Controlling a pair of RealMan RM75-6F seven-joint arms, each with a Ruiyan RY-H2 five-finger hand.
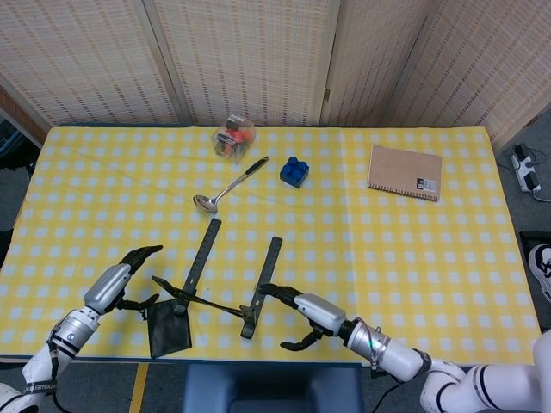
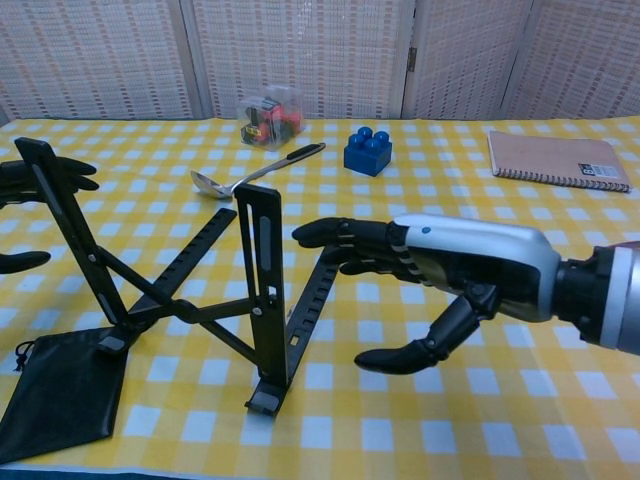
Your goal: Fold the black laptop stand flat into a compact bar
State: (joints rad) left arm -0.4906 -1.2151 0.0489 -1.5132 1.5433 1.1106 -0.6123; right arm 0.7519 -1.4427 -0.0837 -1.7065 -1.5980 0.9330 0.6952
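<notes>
Two hands flanked your laptop stand [image 1: 225,282], which stood unfolded near the table's [image 1: 430,249] front edge. Your right hand [image 1: 303,313] hovered released beside its right rail; your left hand [image 1: 116,282], fingers spread, grasped nothing beside the black pouch [image 1: 169,329].

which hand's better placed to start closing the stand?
Probably right. The right hand is open with fingertips beside the laptop stand's right-side rail, ready to push it inward. The left hand is open too, but stands off its side.

Lab-like setup: checkered table [image 1: 413,249], woven screens [image 1: 250,52]
</notes>
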